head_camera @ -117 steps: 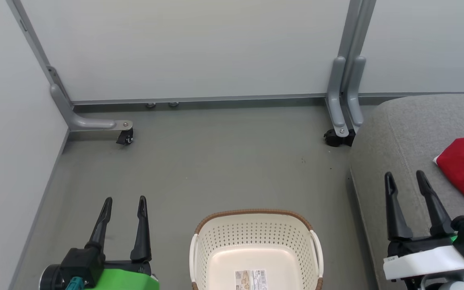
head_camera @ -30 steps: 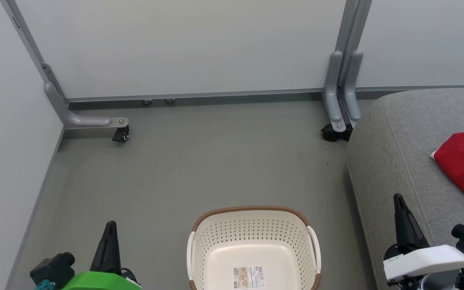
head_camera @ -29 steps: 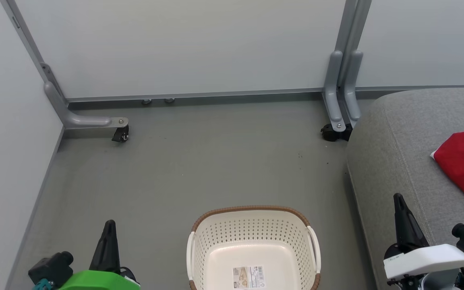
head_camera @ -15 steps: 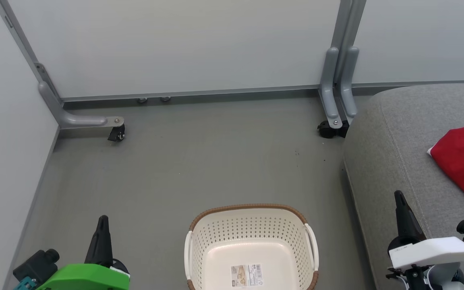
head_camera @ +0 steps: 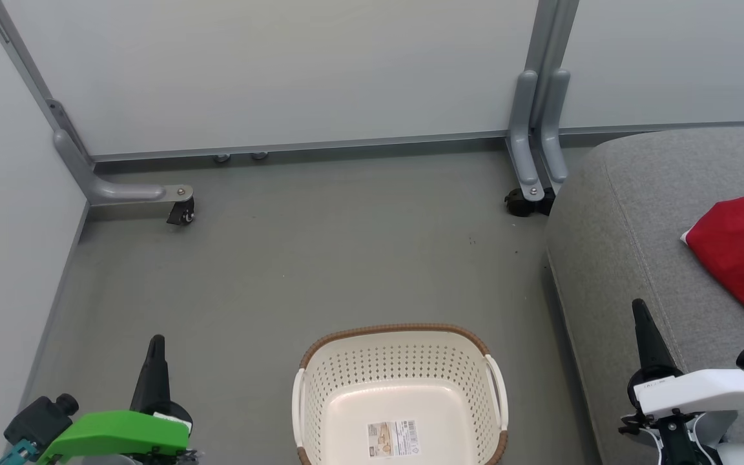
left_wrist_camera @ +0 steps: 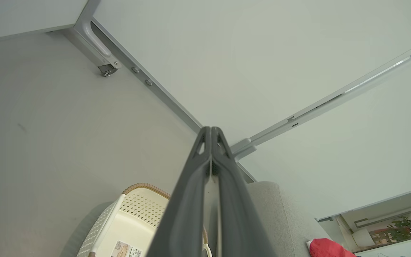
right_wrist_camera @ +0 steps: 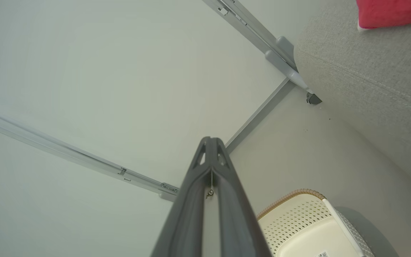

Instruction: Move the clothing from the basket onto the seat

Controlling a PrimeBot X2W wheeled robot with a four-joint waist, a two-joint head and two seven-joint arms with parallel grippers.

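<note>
The place reads as a staged test bay in a lab or office, not a real home. Pale partition panels (head_camera: 294, 71) standing on grey metal feet (head_camera: 120, 192) with black castors (head_camera: 180, 212) close off the left and far sides of a bare grey floor (head_camera: 320, 258). A grey sofa seat (head_camera: 611, 213) on the right and a cream laundry basket (head_camera: 398, 358) near the middle serve as household props. Past the partition top, the left wrist view catches a green plant (left_wrist_camera: 410, 225).

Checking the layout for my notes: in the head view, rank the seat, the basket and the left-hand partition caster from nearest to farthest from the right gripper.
From the right gripper:
1. seat: right beside it, on the right.
2. basket: lower middle, to its left.
3. caster: far left, by the partition.
</note>
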